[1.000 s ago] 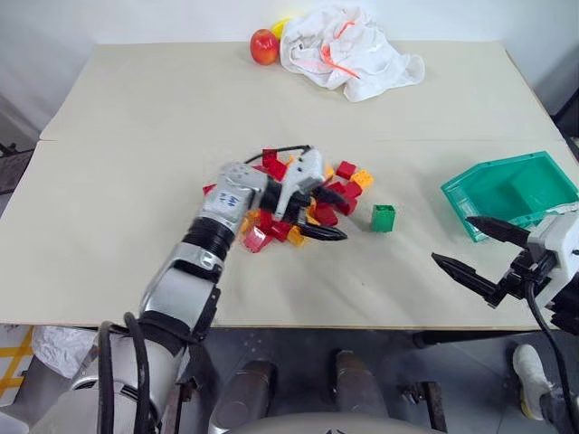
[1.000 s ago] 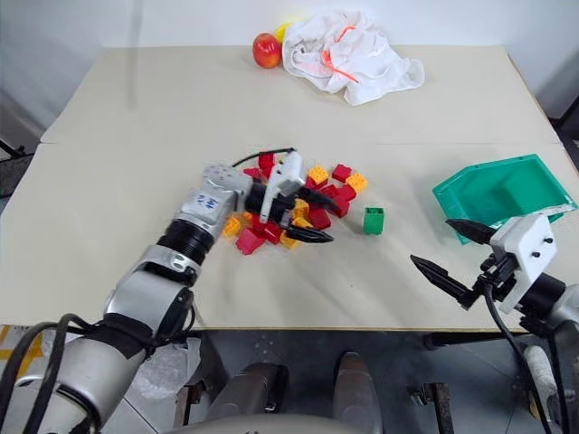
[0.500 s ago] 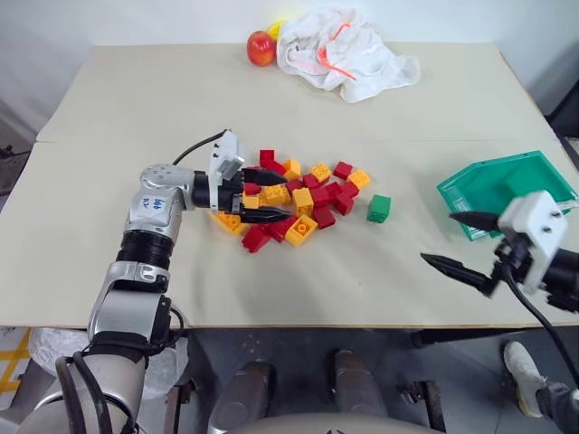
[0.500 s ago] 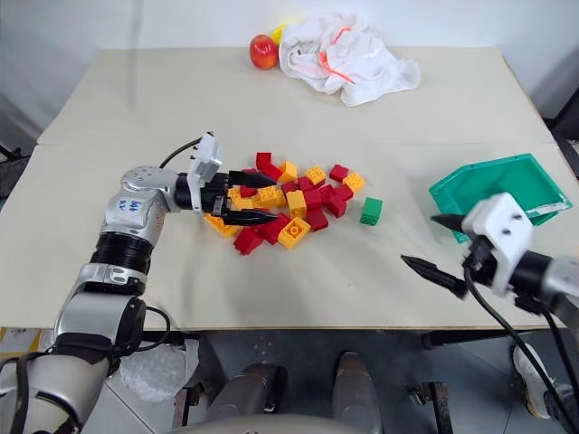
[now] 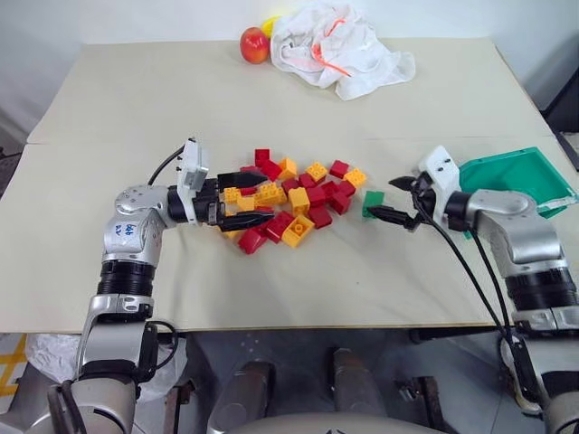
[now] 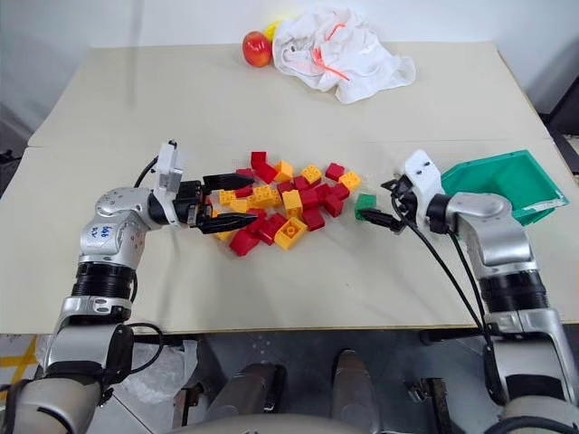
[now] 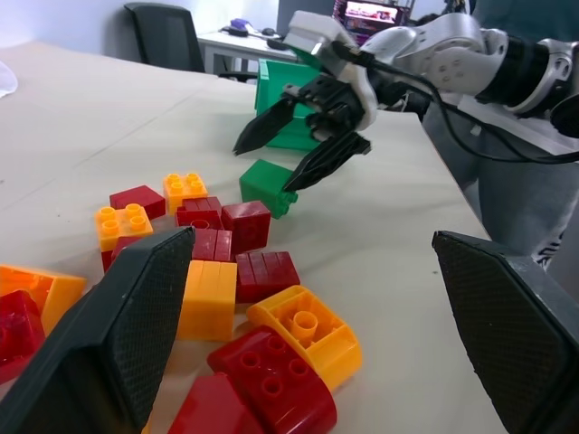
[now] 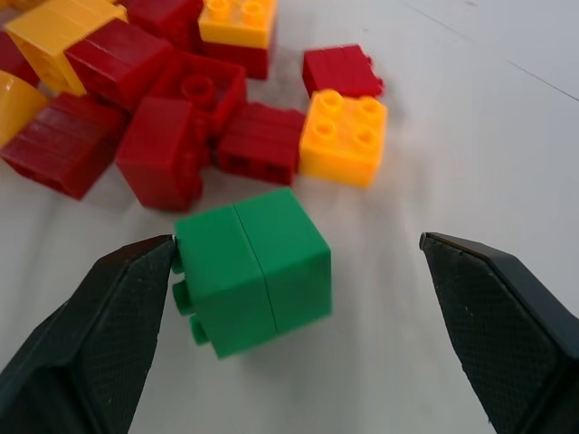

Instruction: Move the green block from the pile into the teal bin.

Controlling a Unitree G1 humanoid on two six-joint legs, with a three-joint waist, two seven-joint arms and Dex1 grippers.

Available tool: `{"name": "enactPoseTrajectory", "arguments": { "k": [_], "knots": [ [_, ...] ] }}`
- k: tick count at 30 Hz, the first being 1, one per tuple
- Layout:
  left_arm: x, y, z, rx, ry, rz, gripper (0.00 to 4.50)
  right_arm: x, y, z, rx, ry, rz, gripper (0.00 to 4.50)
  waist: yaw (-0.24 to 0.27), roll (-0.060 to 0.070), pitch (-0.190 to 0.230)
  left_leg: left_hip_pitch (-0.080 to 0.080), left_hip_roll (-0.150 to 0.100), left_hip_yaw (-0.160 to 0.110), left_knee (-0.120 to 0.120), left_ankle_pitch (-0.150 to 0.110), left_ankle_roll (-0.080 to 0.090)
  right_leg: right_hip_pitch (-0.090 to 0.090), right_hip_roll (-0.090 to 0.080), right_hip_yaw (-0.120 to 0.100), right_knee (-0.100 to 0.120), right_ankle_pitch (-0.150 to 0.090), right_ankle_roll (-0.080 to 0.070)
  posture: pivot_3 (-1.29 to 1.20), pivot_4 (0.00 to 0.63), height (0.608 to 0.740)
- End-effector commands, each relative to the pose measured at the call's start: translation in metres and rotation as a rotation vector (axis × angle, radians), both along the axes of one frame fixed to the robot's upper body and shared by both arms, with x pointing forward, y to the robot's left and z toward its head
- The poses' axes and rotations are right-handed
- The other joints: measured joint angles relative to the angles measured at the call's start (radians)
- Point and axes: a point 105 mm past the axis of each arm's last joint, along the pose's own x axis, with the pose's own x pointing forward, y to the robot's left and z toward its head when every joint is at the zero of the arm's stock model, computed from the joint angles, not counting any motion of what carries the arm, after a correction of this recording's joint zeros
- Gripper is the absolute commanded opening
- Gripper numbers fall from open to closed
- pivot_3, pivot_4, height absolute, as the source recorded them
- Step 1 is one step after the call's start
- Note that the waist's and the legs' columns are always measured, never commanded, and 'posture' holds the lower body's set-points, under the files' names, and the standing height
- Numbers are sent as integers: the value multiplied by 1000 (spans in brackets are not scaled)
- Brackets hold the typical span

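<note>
A: From the head views, where is the green block [image 5: 372, 204]?

B: On the table [image 5: 271, 99], just off the right edge of the pile [image 5: 289, 197] of red and yellow bricks, lying apart from them. The right gripper [image 5: 394, 198] is at it, fingers spread wide, one tip on either side of the block. It holds nothing.

A: And the teal bin [image 5: 534, 169]?

B: At the right edge of the table, behind the right forearm, well apart from the block.

A: The other arm?

B: The left gripper [image 5: 246, 197] sits at the pile's left edge, pointing across toward the right, fingers apart and empty. At the far edge of the table lie a red apple [image 5: 254, 44] and a crumpled white cloth [image 5: 336, 45].

A: What about the left wrist view?

B: Its own two fingers stand wide apart with red and yellow bricks lying between them. Beyond the bricks the green block sits on the table, with the right gripper's black tips just at it, one seeming to touch its top corner; I cannot tell for sure. The teal bin is behind that.

A: And the right wrist view?

B: The green block [image 8: 251, 268] lies on its side, studs facing one finger [image 8: 86, 334], which is just beside or touching it. The other finger is well apart from it. Red bricks and a yellow brick [image 8: 344, 136] lie just past the block.
</note>
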Motion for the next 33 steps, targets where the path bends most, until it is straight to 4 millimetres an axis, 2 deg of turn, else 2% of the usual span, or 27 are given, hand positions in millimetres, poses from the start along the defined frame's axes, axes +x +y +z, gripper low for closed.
{"name": "enactPoseTrajectory", "arguments": {
  "k": [1, 6, 12, 14, 16, 19, 24, 27, 30, 33],
  "knots": [
    [-5, 6, 11, -15, -50, 6, 4500, -7, 5, -9, -37, 32, 62, 3945, 2, 0, 0, 0, 0, 0, 0, 0, 0, 0, 0, 0, 0, 0, 0, 0, 150, 740],
    [-6, 8, 11, -16, -55, 13, 4500, -14, 11, -6, -34, 13, 87, 2487, 1, 0, 0, 0, 0, -1, 1, 0, 0, 1, 0, 0, 0, 0, 0, 0, 150, 740],
    [-4, 4, 12, -20, -60, 4, 4500, -21, 16, 4, -37, -31, 97, 2487, 1, 0, 0, 0, 0, 0, 0, 0, 0, 0, 0, 0, 0, 0, 0, 0, 150, 740],
    [-3, -7, 14, -16, -78, -28, 4500, -31, 11, 28, -55, -117, 78, 2487, 4, 0, 0, 0, 0, -1, 0, 0, 0, 0, 0, 0, 0, 0, 0, 0, 150, 740],
    [-3, -13, 15, -10, -90, -48, 4500, -37, 7, 42, -63, -156, 45, 2487, 9, 1, 0, -3, -1, -1, 1, 0, 0, -2, 0, 0, 0, 0, 0, 0, 150, 740],
    [-3, -32, 13, 19, -130, -82, 4500, -52, -16, 64, -169, -232, -21, 2487, 15, 1, 0, -4, -2, -1, 1, 0, 0, -3, -1, 0, 0, 0, 0, 0, 150, 740],
    [-3, -64, 11, 50, -173, -134, 4500, -64, -63, 98, -325, -289, -184, 2487, 27, 1, 0, -3, -1, 1, 1, 0, 0, -3, -1, 0, -5, 0, 0, 0, 150, 740],
    [-3, -81, 10, 72, -184, -161, 4500, -65, -97, 106, -433, -272, -300, 2487, 27, 1, 0, -3, -1, 2, 1, 0, 0, -3, 0, 0, -5, 0, 0, 0, 150, 740],
    [1, -94, 10, 82, -195, -168, 4500, -66, -122, 102, -490, -227, -369, 2487, 27, 1, 0, -3, -1, 3, 1, 0, 1, -3, -1, 1, -5, 0, 1, 0, 150, 740],
    [4, -102, 11, 81, -201, -175, 4500, -60, -137, 94, -522, -206, -412, 3534, 24, 1, 0, -3, -1, 4, 0, 0, 1, -3, 0, 1, -5, 0, 1, 0, 150, 740]
  ]
}}
